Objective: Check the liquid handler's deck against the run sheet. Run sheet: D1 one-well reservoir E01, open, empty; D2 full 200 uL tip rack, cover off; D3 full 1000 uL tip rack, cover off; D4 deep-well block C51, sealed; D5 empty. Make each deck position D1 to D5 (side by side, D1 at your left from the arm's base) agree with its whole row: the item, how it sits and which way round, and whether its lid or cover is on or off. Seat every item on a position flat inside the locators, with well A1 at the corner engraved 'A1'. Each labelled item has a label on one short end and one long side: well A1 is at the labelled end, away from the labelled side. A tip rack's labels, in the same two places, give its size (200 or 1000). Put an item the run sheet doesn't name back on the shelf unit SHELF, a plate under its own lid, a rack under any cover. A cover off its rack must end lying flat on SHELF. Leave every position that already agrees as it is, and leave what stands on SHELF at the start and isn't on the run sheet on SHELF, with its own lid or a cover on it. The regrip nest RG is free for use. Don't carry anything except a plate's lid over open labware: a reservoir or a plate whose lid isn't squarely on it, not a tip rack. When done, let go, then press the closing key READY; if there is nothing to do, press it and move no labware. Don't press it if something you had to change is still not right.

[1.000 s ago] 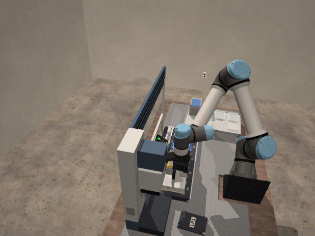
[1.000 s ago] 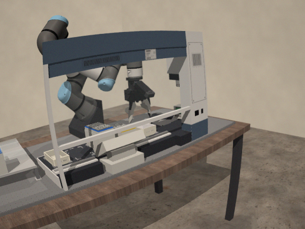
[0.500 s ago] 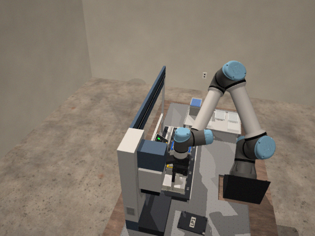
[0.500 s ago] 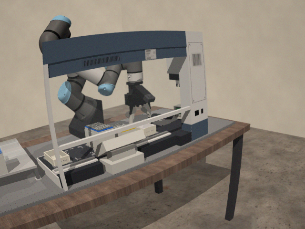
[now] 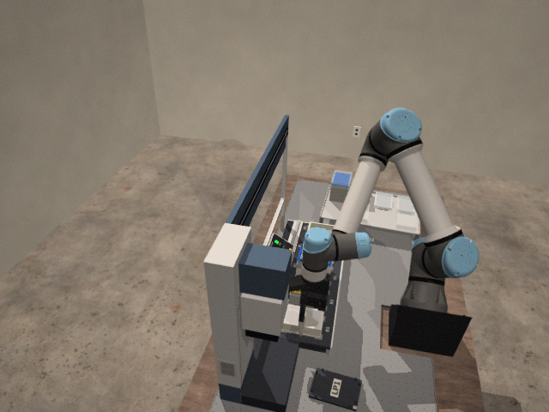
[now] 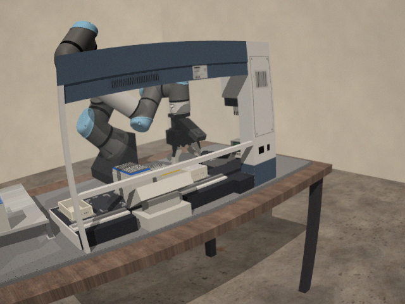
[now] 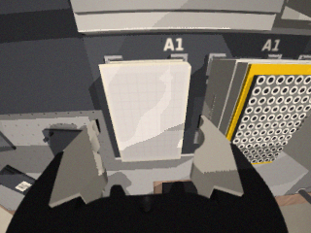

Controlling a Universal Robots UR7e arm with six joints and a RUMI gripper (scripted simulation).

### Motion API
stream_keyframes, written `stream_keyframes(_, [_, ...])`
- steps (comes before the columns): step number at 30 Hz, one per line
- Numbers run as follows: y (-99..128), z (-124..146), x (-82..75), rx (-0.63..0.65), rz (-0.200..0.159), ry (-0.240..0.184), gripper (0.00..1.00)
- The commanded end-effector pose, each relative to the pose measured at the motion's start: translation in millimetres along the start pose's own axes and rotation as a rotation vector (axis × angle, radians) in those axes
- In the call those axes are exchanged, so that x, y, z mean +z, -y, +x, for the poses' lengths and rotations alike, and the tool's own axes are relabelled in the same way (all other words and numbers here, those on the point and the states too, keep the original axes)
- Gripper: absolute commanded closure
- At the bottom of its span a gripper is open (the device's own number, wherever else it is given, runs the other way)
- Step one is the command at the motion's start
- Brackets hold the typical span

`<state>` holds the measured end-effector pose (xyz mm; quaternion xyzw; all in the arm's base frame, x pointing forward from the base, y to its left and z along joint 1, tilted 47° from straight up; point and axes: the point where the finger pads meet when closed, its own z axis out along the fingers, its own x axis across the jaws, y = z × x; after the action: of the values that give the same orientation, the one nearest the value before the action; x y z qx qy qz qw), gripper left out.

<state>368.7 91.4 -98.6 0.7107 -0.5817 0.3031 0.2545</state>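
Note:
My gripper (image 7: 149, 117) is open and empty, pointing down over a white flat-topped block (image 7: 146, 109). The block sits in the deck position at the end nearest the handler's tower, below an engraved 'A1' (image 7: 173, 45). My fingers stand wider than the block and a little above it, one on each long side. The gripper (image 6: 185, 152) and block (image 6: 196, 170) also show in the exterior view. A yellow-rimmed tip rack (image 7: 272, 114) with no cover fills the neighbouring position. Beyond it stand a blue-rimmed tip rack (image 6: 130, 168), a bare position, and an open cream reservoir (image 6: 72, 208).
The handler's blue gantry beam (image 6: 153, 63) and white front rail (image 6: 163, 171) frame the deck. Its tower (image 5: 230, 293) stands close beside the gripper. The shelf unit (image 5: 389, 213) with flat white items and a blue-topped box (image 5: 341, 179) is behind the arm. A dark pad marked LP1 (image 5: 335, 388) lies on the table.

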Motion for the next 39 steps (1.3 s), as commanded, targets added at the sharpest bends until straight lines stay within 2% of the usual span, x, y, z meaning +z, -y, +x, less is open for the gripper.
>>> stream_keyframes(1, [0.3, -0.1, 0.0, 0.0, 0.001, 0.0, 0.18])
stream_keyframes(6, [0.3, -0.1, 0.0, 0.0, 0.001, 0.0, 0.18])
stream_keyframes(7, [0.3, -0.1, 0.0, 0.0, 0.001, 0.0, 1.0])
stream_keyframes(39, [0.3, -0.1, 0.0, 0.0, 0.001, 0.0, 1.0])
